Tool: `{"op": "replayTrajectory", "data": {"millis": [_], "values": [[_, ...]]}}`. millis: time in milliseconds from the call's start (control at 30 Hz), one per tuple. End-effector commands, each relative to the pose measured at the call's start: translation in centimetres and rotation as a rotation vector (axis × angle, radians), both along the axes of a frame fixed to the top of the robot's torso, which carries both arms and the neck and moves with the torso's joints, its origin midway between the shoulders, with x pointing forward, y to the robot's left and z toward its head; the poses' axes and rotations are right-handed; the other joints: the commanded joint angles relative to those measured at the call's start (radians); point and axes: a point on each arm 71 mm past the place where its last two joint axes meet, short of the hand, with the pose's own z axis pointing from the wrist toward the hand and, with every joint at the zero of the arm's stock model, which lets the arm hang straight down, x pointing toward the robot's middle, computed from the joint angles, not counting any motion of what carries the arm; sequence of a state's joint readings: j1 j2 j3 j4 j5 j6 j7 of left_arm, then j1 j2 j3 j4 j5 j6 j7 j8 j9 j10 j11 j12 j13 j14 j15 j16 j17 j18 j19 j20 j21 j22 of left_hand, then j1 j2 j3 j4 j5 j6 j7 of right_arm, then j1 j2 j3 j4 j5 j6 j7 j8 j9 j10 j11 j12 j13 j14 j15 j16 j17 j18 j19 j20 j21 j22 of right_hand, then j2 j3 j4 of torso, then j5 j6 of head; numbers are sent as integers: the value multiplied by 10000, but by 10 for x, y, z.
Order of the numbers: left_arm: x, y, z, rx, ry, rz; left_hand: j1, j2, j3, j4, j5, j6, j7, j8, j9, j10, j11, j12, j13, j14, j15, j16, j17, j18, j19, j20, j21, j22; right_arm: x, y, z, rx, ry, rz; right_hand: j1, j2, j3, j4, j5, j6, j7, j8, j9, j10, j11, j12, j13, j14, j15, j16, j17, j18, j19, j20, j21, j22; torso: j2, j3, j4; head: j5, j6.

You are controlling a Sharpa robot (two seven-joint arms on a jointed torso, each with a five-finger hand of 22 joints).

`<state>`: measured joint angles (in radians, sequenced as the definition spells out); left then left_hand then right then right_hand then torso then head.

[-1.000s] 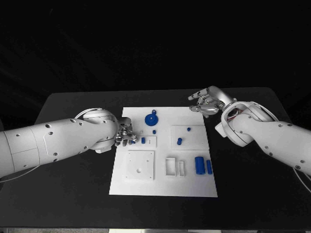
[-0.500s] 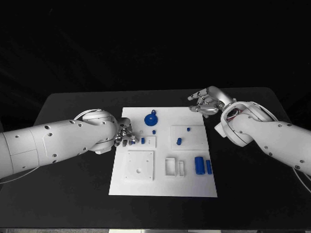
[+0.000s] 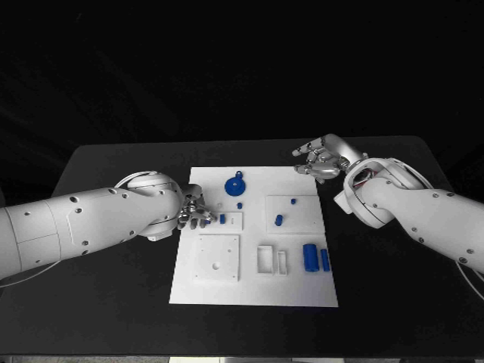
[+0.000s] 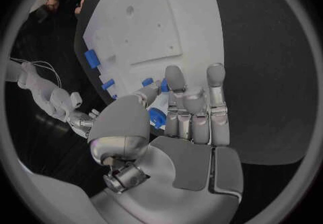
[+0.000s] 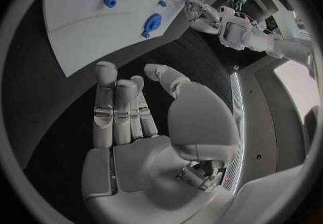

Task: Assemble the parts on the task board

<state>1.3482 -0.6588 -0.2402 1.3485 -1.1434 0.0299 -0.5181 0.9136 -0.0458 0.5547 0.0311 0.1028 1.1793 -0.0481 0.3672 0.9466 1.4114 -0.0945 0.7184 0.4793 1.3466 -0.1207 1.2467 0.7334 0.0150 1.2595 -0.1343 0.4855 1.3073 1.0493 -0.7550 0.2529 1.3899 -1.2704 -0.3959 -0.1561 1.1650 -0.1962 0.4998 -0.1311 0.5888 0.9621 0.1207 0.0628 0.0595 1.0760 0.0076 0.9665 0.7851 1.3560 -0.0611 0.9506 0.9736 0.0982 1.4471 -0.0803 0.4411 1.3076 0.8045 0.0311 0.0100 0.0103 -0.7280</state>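
My left hand (image 3: pixel 194 209) pinches a small blue part (image 4: pixel 159 112) between thumb and fingertips, just over the near-left edge of the task board (image 3: pixel 226 281). I judge the step is seating it; next I must let go of it and draw the hand back. My right hand (image 3: pixel 323 159) hovers beyond the board's far corner, fingers loosely curled, holding nothing.
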Motion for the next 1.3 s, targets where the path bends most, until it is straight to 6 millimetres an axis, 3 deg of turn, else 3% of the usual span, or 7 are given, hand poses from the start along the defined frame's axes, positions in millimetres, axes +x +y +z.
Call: {"op": "replayTrajectory", "data": {"millis": [33,133,333,533,800,967,1300], "values": [[-1,-3,0,-76,35,-68,-20,-97,-8,82,-59,34,-8,13,-9,3,37,-32,-5,44,-35,-51,12,79,97,1,-62,191,0,1,0,-38,23,122,-87,-16,54,-22,55,57,23,-25,15,-68,-9,0,-5,-37,-4,-9,0,96,-52,-1,46,457,-1,-1,-3,3,3],[0,-1,0,-10,57,1,-127,-326,-175,314,-479,71,-15,20,-13,0,40,-34,-5,29,-32,-66,-10,75,95,2,-76,192,0,1,0,-39,22,117,-87,-16,54,-22,55,57,23,-25,15,-68,-9,0,-5,-37,-4,-9,0,96,-52,-1,46,457,-4,-1,1,8,1],[1,4,0,104,8,207,375,-811,-1894,1751,-493,112,20,10,-40,-88,54,7,24,-43,-38,-131,-122,56,75,-15,-110,195,0,1,0,-40,20,113,-87,-16,54,-22,55,57,23,-25,15,-68,-9,0,-5,-37,-4,-9,0,96,-52,-1,46,457,0,-2,0,3,14],[3,9,0,160,-154,471,745,-1112,-2604,2561,-497,-120,113,-52,-353,-359,67,150,115,-237,-50,-171,-316,-15,12,-87,-130,198,0,0,0,-41,20,105,-87,-16,54,-22,55,57,23,-25,15,-68,-9,0,-5,-37,-4,-9,0,96,-52,-1,46,457,-1,-9,-4,-2,26],[5,15,2,32,-336,704,584,-1305,-2832,2566,-515,-983,397,-256,-1447,-554,198,238,118,-394,-9,-256,-622,-30,-12,-85,-182,188,-1,0,-1,-45,36,96,-97,-17,38,-12,64,54,21,-22,16,-70,-9,-4,-8,-37,-3,-14,-2,96,-57,0,46,454,2,-12,2,-12,39],[4,17,3,-270,-424,847,594,-1367,-2927,2572,-515,-1540,574,114,-2959,-569,293,240,51,-411,72,-275,-775,72,18,12,-254,186,-1,-1,-2,-45,55,95,-97,-17,38,-12,64,54,21,-22,16,-70,-9,-4,-8,-37,-3,-14,-2,96,-57,0,46,454,-7,-16,3,-5,47],[6,20,8,-1995,-730,1315,619,-1404,-3045,2556,-514,-2456,935,356,-4514,-1328,593,-211,-238,-947,340,-833,-1426,117,-298,243,-798,53,-2,-1,-4,-45,82,86,-97,-17,38,-12,64,54,21,-22,16,-70,-9,-4,-8,-37,-3,-14,-2,96,-57,0,46,454,-7,-3,7,1,113]]}}
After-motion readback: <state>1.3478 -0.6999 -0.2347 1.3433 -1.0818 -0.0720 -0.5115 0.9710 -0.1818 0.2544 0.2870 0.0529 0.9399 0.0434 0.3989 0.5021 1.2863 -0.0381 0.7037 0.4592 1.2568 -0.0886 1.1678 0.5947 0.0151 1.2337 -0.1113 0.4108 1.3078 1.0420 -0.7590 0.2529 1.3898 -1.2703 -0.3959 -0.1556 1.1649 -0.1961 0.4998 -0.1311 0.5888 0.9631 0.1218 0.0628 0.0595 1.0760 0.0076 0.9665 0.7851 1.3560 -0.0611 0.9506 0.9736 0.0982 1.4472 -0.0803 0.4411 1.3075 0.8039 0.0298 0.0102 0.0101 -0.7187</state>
